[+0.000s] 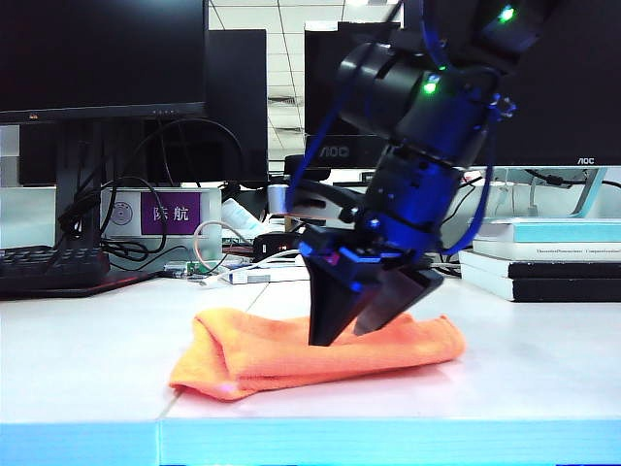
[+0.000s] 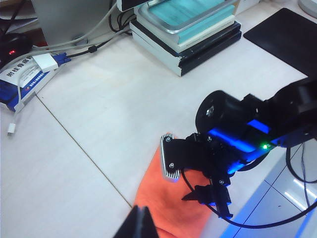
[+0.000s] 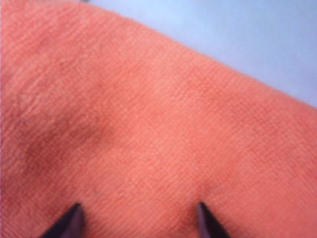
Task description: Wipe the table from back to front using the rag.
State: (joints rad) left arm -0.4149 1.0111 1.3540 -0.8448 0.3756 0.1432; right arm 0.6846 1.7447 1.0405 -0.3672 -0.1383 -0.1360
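The orange rag (image 1: 291,349) lies folded and rumpled on the white table (image 1: 78,359), near its light blue front edge. My right gripper (image 1: 344,335) points down at the rag's middle, open, with its fingertips (image 3: 74,218) set wide apart right at the cloth (image 3: 148,124). Nothing is pinched between them. In the left wrist view the right gripper (image 2: 183,183) hovers over the rag (image 2: 168,208). My left gripper (image 2: 142,220) is shut and empty, held above the table (image 2: 99,99) beside the rag's edge. It does not show in the exterior view.
A stack of books (image 1: 543,257) sits at the back right, a keyboard (image 1: 49,267) at the back left. Monitors, cables and small boxes (image 2: 25,82) line the rear. A black mat (image 2: 282,34) lies beyond the books. A panel seam (image 2: 74,139) runs across the table.
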